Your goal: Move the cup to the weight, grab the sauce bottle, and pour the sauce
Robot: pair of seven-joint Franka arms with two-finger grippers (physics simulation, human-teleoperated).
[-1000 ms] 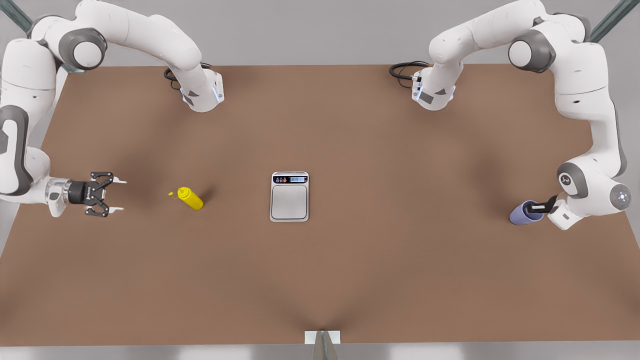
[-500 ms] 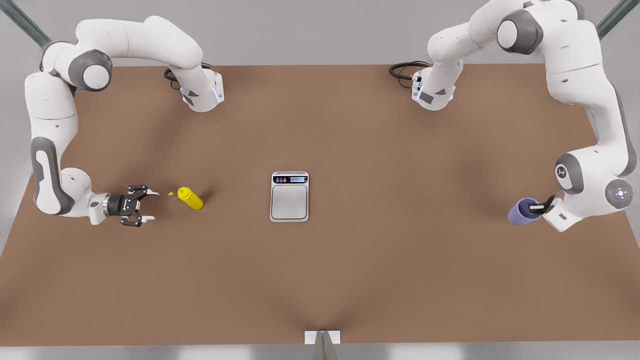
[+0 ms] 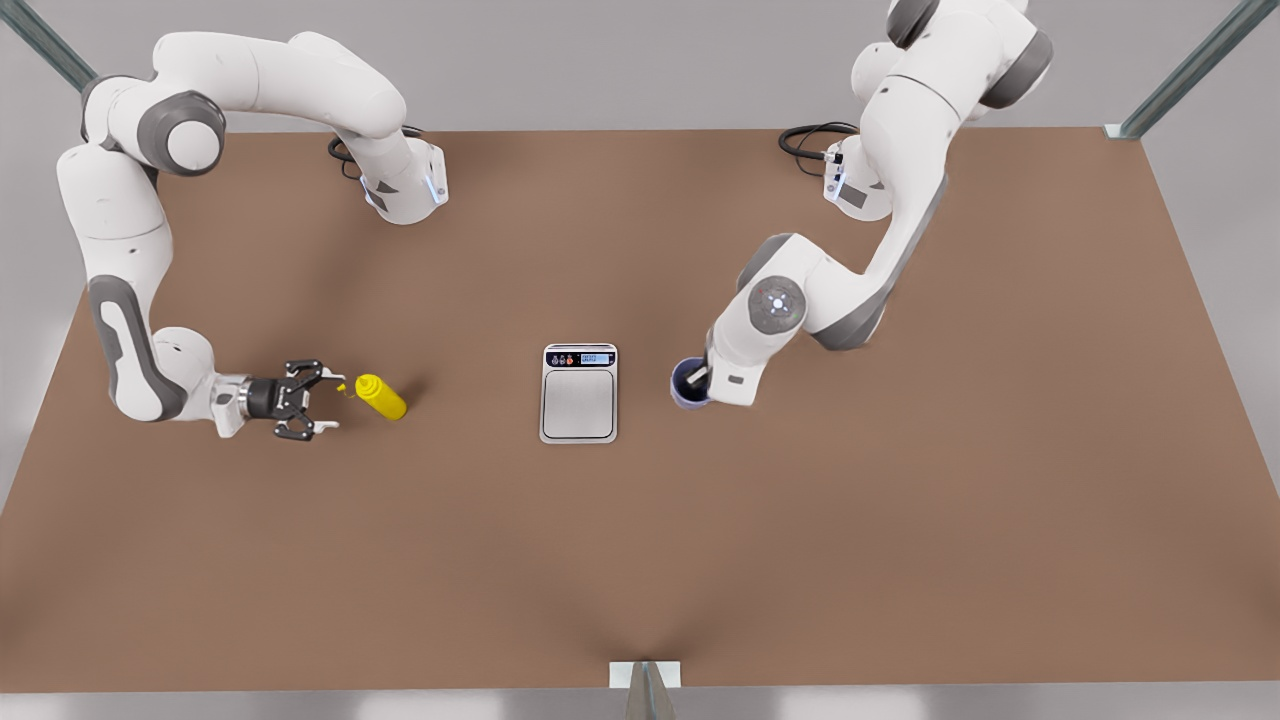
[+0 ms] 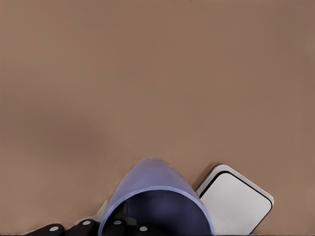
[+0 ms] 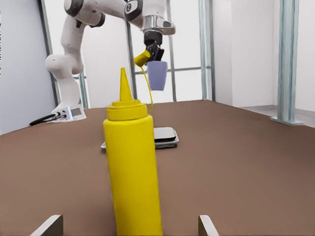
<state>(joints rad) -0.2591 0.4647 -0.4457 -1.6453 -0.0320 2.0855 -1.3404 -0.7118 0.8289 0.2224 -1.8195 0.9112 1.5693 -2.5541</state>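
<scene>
The left claw (image 3: 697,378) pinches the cup (image 3: 686,386) in the air, just at 3 o'clock of the weight (image 3: 579,393). The right claw (image 3: 322,401) is spread wide at 9 o'clock of the bottle (image 3: 380,396), which stands on the bench (image 3: 900,520).

The table (image 3: 900,520) has a matt brown surface, smooth and without grain. The weight (image 3: 579,403) has a brushed metal platform – silver, slightly shiny. The sauce bottle (image 5: 132,172) looks like smooth yellow plastic. The cup (image 4: 156,196) seems plastic too – pale purple, maybe semi-glossy.
</scene>
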